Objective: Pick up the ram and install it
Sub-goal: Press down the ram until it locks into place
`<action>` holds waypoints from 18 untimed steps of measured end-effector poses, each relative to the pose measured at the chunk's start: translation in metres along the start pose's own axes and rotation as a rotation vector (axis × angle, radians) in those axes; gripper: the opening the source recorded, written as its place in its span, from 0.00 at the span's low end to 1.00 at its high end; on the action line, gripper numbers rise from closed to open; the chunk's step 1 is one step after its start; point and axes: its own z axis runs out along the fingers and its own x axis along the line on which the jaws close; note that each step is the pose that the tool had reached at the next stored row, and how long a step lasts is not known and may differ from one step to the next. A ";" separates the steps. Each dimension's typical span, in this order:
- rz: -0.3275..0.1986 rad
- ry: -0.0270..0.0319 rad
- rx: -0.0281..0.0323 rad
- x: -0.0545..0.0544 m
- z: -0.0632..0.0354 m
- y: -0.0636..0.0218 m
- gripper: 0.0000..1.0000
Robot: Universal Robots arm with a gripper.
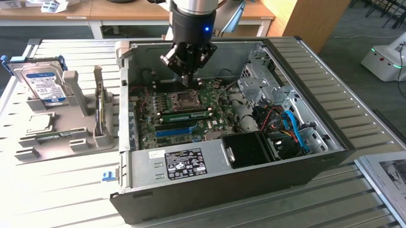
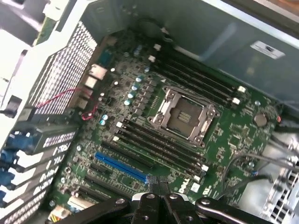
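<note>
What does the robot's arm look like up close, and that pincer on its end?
The arm is a thick round tube, silver higher up and black lower down, with a small blue light glowing on the black part. At its end sits the pincer, made of black metal links and bars joined by silvery bolts, narrowing to slim dark fingers.

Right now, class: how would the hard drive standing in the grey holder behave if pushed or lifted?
The hard drive looks rigid and metal-cased: probably stiff, heavy for its size. Standing on edge in the grey holder, it may tip if pushed.
</note>
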 end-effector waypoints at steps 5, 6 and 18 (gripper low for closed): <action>0.092 -0.0027 0.0001 0.000 0.0001 0.0000 0.10; 0.109 -0.0032 0.0002 0.000 0.0001 0.0000 0.10; 0.321 -0.0095 0.0006 0.000 0.0002 0.0000 0.10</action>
